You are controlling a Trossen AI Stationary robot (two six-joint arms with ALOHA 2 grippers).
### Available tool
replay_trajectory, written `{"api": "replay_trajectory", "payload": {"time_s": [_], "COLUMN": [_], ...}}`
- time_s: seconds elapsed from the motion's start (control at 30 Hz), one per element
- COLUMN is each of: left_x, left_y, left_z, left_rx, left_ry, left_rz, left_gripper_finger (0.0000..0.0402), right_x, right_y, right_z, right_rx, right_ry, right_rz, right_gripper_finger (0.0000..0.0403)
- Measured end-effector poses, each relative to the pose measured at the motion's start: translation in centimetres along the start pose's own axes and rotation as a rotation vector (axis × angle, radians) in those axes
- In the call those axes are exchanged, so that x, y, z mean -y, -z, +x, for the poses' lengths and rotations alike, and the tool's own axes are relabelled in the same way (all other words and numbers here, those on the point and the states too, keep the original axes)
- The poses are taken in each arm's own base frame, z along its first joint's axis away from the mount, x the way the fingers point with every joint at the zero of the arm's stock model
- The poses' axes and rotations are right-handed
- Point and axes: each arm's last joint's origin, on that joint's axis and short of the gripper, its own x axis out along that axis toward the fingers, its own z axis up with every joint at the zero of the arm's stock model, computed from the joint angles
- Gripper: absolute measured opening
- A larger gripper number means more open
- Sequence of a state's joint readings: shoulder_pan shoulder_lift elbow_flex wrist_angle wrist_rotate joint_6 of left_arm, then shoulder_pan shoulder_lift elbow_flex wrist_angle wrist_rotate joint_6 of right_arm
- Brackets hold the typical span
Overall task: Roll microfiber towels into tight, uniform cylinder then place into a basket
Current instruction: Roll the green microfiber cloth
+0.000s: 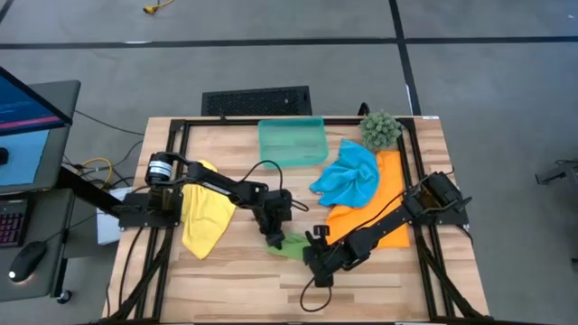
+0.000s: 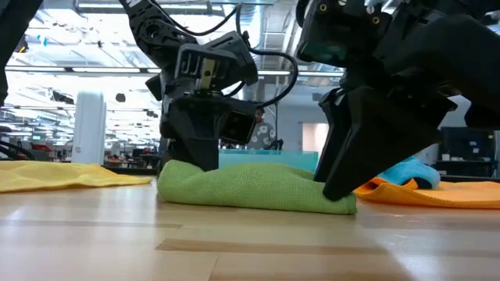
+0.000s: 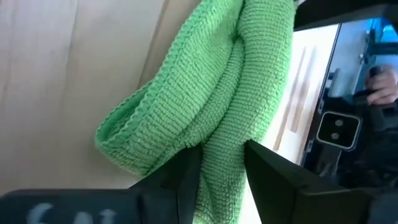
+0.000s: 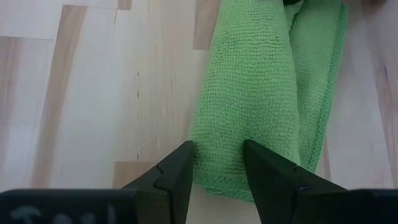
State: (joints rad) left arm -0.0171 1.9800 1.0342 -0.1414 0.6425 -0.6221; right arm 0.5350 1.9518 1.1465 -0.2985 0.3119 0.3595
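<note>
the high view is evenly and softly lit from overhead, with only faint shadows under the arms on the pale wooden table (image 1: pixel 235 271) and no harsh glare. in the low view the near tabletop is blurred and carries a soft sheen, the rolled green towel (image 2: pixel 254 187) is fairly sharp, and rows of bright ceiling lights glow in the hazy room behind. both wrist views are bright, the towel's weave crisp, while the dark fingers (image 3: pixel 186 186) up close are soft-edged and the far corner looks washed out.

Two dark jointed arms trailing black cables, silver-capped left joint.
</note>
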Motion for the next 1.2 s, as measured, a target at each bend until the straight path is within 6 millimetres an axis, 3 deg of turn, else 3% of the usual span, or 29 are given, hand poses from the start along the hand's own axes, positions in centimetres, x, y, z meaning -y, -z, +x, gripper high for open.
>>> {"api": "replay_trajectory", "payload": {"time_s": [0.23, 0.4, 0.87, 1.03, 1.2], "left_x": [1.6, 2.7, 2.7, 4.4, 7.4], "left_y": [0.1, 1.2, 3.0, 3.7, 5.1], "left_z": [-2.3, -3.9, -3.7, -4.4, -5.4], "left_rx": [0.128, 0.155, 0.013, 0.08, 0.148], "left_ry": [-0.134, -0.282, -0.378, -0.462, -0.463], "left_rz": [0.136, 0.174, 0.203, 0.338, 0.513], "left_gripper_finger": [0.0117, 0.0117, 0.0134, 0.0135, 0.0135], "right_x": [0.1, 0.1, 0.3, 0.2, 0.2], "right_y": [0.1, 0.2, 0.1, 0.2, 0.2], "right_z": [0.1, 0.1, 0.2, 0.1, 0.1], "right_rx": [-0.002, -0.003, -0.01, -0.013, -0.013], "right_ry": [0.002, 0.005, 0.007, 0.006, 0.006], "right_rz": [0.007, 0.008, 0.012, 0.008, 0.008], "right_gripper_finger": [0.0166, 0.0166, 0.0166, 0.0166, 0.0166]}}
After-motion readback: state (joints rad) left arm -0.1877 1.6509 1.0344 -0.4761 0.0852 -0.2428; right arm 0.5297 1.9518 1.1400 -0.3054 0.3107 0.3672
